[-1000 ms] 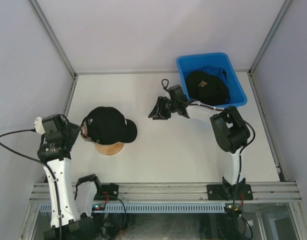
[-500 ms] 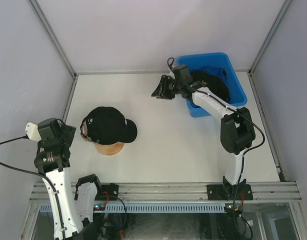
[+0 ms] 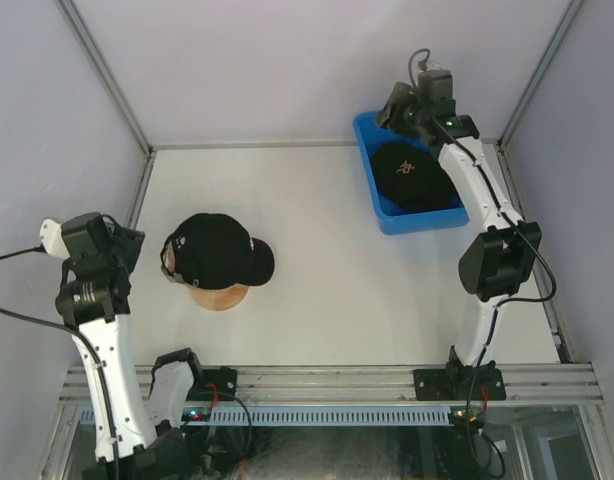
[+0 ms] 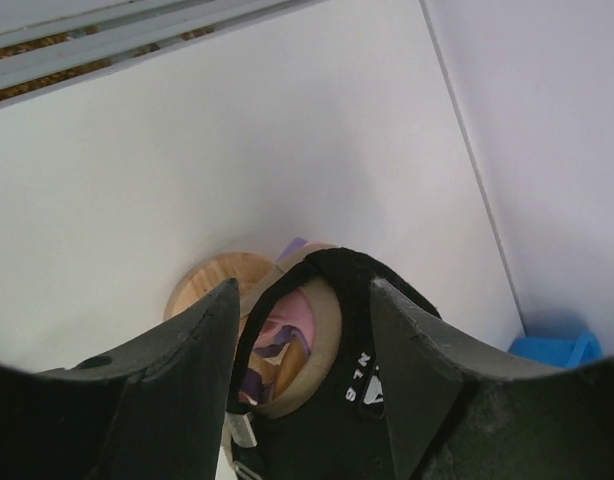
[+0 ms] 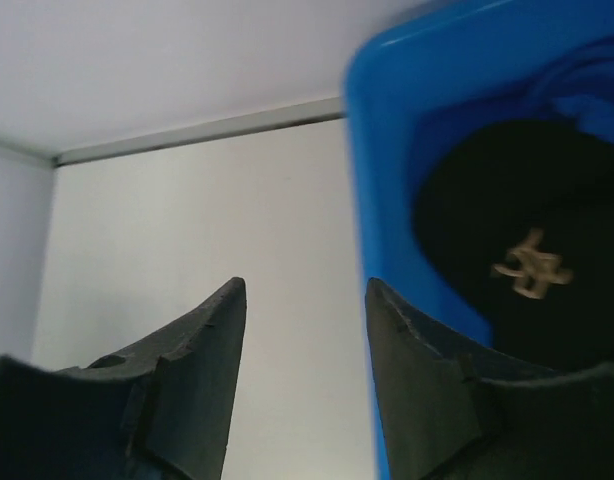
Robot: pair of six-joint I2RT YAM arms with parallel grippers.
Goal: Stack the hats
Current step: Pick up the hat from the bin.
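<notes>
A black hat (image 3: 219, 250) tops the stack of hats on the wooden stand (image 3: 219, 296) at the table's left. From the left wrist, pink and lavender hats (image 4: 287, 335) show inside the black hat (image 4: 387, 400). My left gripper (image 3: 122, 240) (image 4: 302, 290) is open and empty, just left of the stack and apart from it. Another black hat (image 3: 415, 177) (image 5: 517, 270) with a tan mark lies in the blue bin (image 3: 372, 190), and blue fabric (image 5: 597, 80) shows beyond it. My right gripper (image 3: 392, 108) (image 5: 305, 285) hangs open and empty over the bin's far left corner.
The bin's left wall (image 5: 387, 200) runs under my right fingers. Metal frame posts and pale walls close in the table on the left, back and right. The right arm's forearm (image 3: 477, 175) stretches over the bin's right side.
My right arm swung from mid-table up to the bin's far left corner, and its jaws opened wider. My left gripper drew back leftward from the stack. The bin stayed where it was.
</notes>
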